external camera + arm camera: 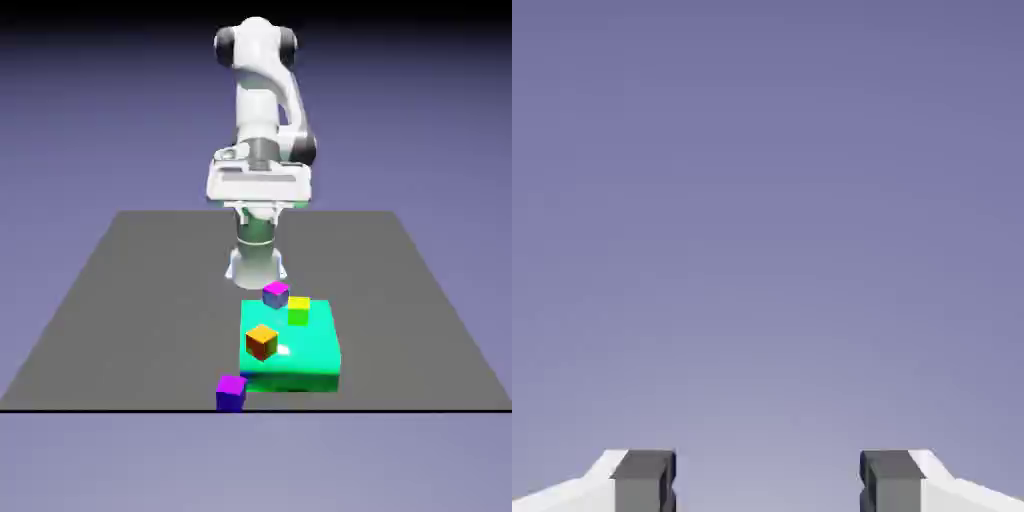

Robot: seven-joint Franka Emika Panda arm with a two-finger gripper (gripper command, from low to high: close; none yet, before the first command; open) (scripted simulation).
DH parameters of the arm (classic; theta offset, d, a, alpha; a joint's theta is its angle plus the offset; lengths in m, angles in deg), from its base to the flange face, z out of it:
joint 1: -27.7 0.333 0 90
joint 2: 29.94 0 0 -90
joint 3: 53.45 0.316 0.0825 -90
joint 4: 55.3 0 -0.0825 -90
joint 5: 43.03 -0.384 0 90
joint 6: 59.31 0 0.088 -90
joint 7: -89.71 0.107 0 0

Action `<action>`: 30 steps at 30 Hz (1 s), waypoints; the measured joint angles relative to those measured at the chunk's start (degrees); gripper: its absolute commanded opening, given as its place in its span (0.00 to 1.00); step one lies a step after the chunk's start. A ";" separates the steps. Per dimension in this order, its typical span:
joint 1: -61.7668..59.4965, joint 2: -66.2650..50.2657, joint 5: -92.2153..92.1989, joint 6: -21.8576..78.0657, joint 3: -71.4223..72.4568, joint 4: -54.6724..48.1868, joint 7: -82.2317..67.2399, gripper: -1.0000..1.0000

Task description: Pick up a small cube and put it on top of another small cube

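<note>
The small cube (231, 391), magenta-purple on top with dark violet-blue sides, sits at the table's near edge, just off the front left corner of a flat green block. The orange-topped, brown-sided cube (262, 341) stands on that block. My gripper (768, 482) is open, its two grey fingertips (643, 480) wide apart with only the blue-violet backdrop between them. In the exterior view the white hand (257, 186) hangs high above the table's far part, well away from both cubes. No cube shows in the hand view.
The large flat green block (310, 365) lies near the table's front middle. A yellow-green cube (298, 310) stands on its far part. A purple-topped cube with differently coloured sides (275, 293) stands at its far edge.
</note>
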 measured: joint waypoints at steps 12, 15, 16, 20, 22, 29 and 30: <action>-2.46 -24.92 -0.67 12.92 -0.49 -15.31 3.83 0.50; -3.08 -31.15 -0.84 16.15 -0.61 -19.13 4.78 0.50; -3.29 -33.22 -0.90 17.23 -0.65 -20.41 5.10 0.50; -4.02 -41.53 -1.12 21.54 -0.81 -25.51 6.38 0.50; -4.43 -45.68 -1.23 23.69 -0.89 -28.06 7.01 0.50; -5.18 -58.09 -1.64 21.52 -0.78 -32.70 7.78 0.50; -5.23 -60.16 -1.72 19.73 -0.70 -32.98 7.72 0.50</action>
